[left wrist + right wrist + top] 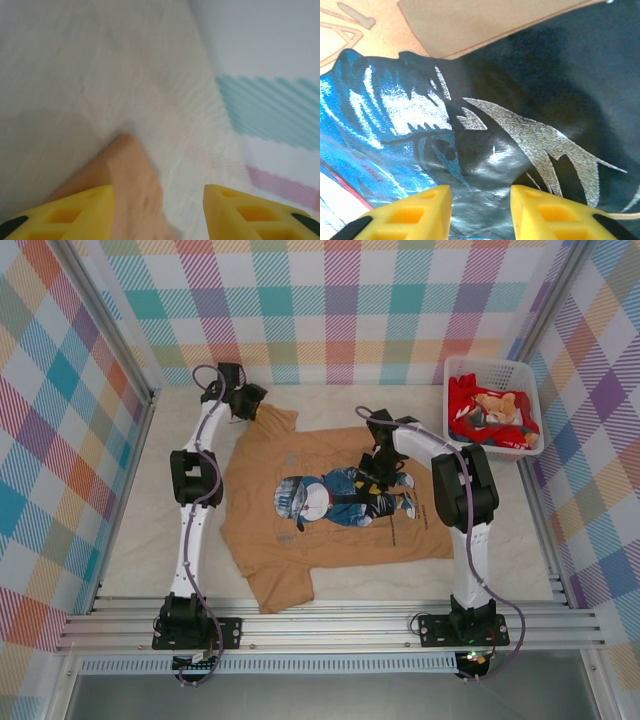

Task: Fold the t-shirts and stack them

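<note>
Two tools hang over one tan t-shirt (330, 540) that lies flat on the desk (140, 540), picture side up. On the left, the left tool (157, 200) has its fingers spread wide over a far corner of the shirt, pinching nothing. If it shuts too far out, I think it grabs only air. In the middle, the right tool (481, 200) is spread a little, just above the blue picture (385, 115). It may catch only the top layer and bunch the shirt up. On the right, a white basket (492, 366) holds a red t-shirt (462, 398).
</note>
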Robot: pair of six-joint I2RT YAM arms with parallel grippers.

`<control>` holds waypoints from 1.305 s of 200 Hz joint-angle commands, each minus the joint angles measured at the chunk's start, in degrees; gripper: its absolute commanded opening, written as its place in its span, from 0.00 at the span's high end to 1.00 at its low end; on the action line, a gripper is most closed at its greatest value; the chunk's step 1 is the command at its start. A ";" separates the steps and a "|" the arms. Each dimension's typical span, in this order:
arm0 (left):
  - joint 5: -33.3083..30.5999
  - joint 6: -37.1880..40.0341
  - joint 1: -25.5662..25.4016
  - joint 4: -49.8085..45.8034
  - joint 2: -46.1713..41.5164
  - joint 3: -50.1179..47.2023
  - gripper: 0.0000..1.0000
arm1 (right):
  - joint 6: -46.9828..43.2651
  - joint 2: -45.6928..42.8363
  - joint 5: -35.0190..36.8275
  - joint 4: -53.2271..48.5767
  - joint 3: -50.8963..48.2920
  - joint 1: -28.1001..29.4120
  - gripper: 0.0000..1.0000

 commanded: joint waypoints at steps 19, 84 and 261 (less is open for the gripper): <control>-5.90 2.99 -4.43 -11.24 -25.19 -24.27 0.53 | -0.13 -7.86 3.26 0.43 0.45 -0.96 0.56; -4.22 1.33 -4.83 -10.82 -28.32 -42.47 0.63 | -0.17 -4.20 2.69 2.07 2.45 -8.88 0.61; 4.54 -5.97 3.86 11.82 9.97 11.02 0.49 | 4.07 29.59 -15.95 -4.32 46.54 -11.09 0.55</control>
